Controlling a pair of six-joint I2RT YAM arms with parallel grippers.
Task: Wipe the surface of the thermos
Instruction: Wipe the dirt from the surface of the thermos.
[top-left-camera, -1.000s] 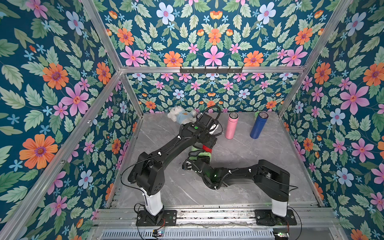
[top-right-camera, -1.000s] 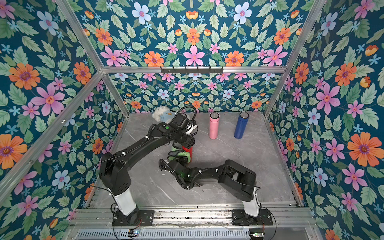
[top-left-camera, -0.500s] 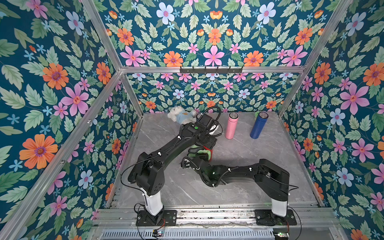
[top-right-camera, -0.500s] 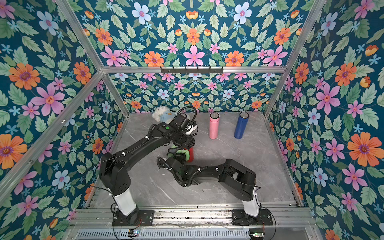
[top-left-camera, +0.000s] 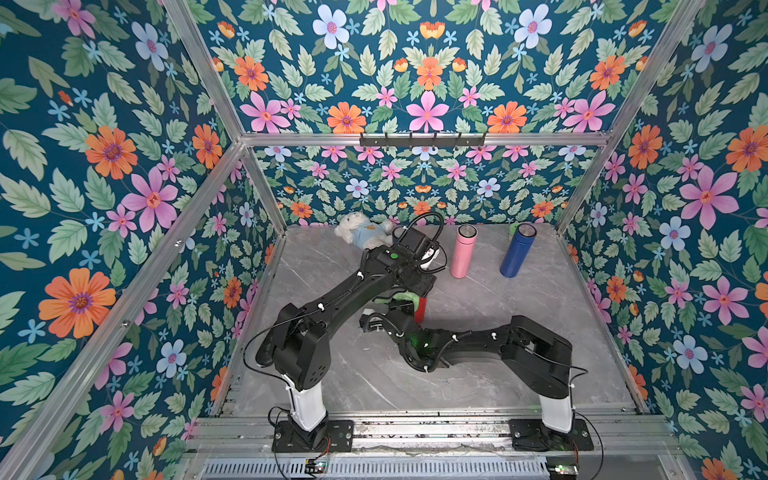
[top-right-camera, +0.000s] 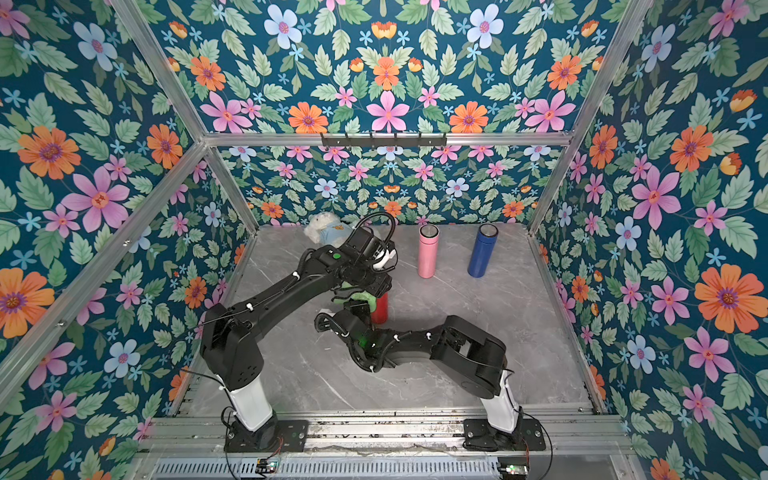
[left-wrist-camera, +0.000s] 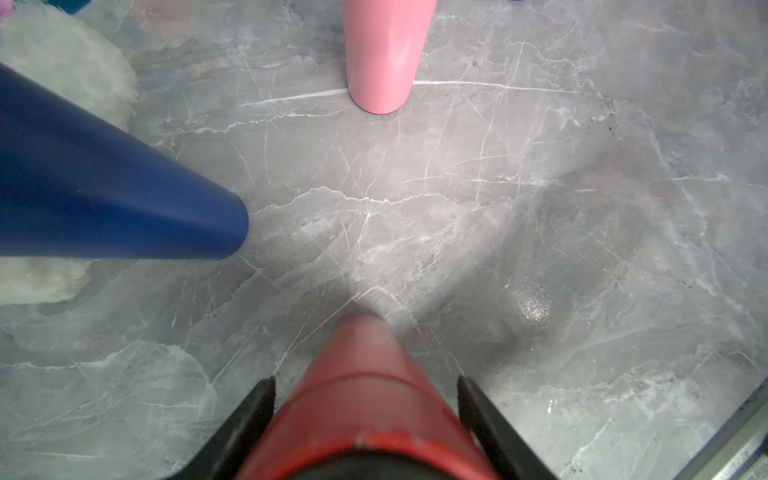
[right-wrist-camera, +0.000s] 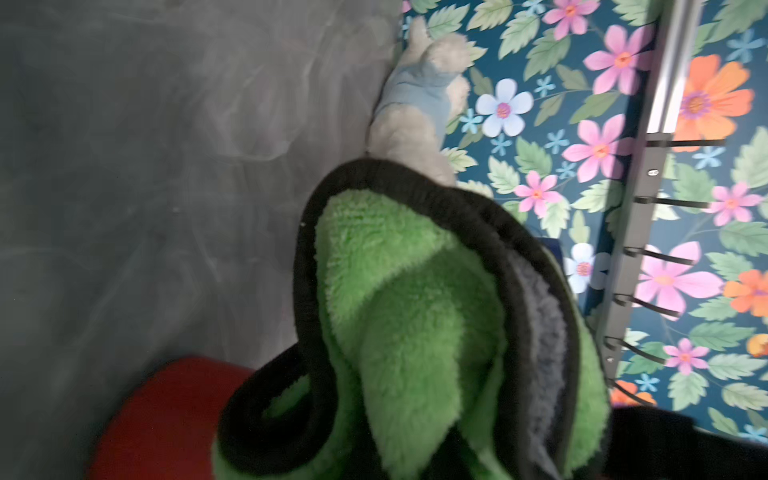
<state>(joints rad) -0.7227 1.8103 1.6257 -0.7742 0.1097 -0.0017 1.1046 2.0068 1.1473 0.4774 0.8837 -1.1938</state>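
Grey marble-look tabletop (top-left-camera: 478, 316) is occupied by four upright thermoses. One red cylindrical metal thermos (top-left-camera: 420, 309) stands mid-table. One pink cylindrical thermos (top-left-camera: 461, 251) is set behind it, and one dark-blue cylindrical thermos (top-left-camera: 515, 251) further behind to its right. A second dark-blue thermos (left-wrist-camera: 104, 199) is shown clearly only in the left wrist view, behind the red thermos to its left, beside the one white plush toy in a light-blue top (top-left-camera: 361, 232). One green fleece cloth with black edging (right-wrist-camera: 407, 316) is counted.

Left gripper (left-wrist-camera: 365, 419) is clamped from above round the red thermos, black fingers (left-wrist-camera: 249, 415) on either side, jaws held partly apart by its body. Right gripper (top-left-camera: 400, 309) is clenched tight on the cloth, which is pressed against the red thermos's upper left side.
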